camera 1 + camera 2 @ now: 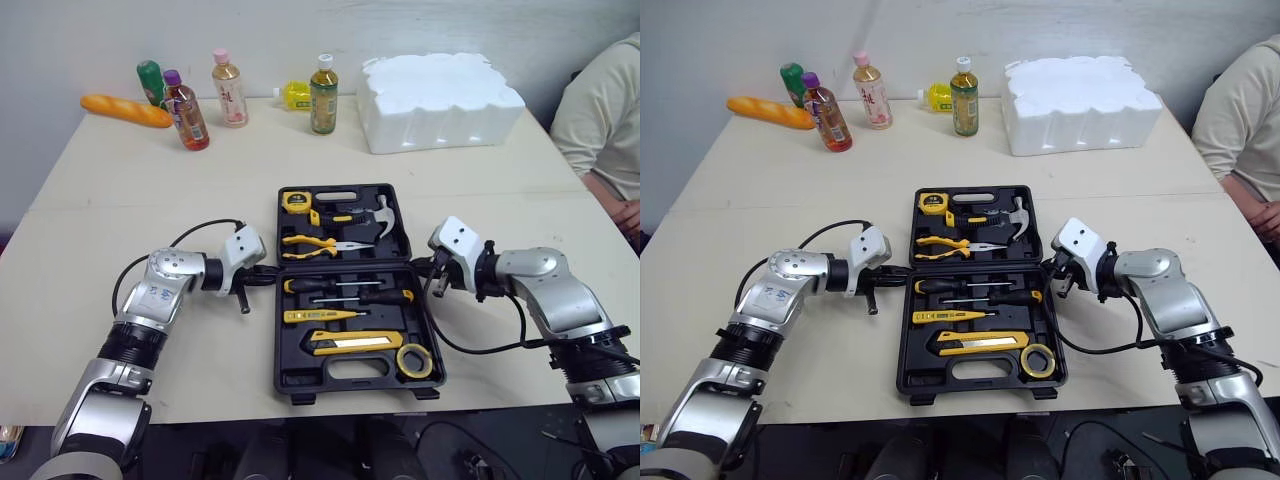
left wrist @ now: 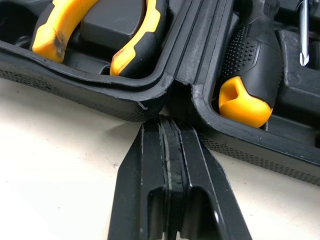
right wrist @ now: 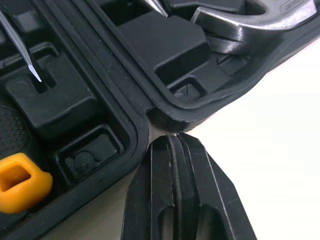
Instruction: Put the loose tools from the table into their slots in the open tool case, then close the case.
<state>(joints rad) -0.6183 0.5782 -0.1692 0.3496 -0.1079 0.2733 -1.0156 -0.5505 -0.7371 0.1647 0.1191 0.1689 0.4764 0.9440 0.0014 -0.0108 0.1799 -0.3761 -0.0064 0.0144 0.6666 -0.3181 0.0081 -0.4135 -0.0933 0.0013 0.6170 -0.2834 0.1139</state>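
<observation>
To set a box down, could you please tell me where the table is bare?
Bare: between the bottles and the tool case, and between the foam block and case. Crowded: hinge ends, by the left end effector and right end effector.

Right gripper (image 3: pixel 176 137), fingers pressed together, with its tip at the notch where the two halves of the open tool case (image 3: pixel 131 92) meet. Steel hammer head (image 3: pixel 240 22) and screwdriver tip (image 3: pixel 27 60) lie in their slots, as does a yellow handle end (image 3: pixel 20 182). Pale table (image 3: pixel 275 115) beside the case.
</observation>
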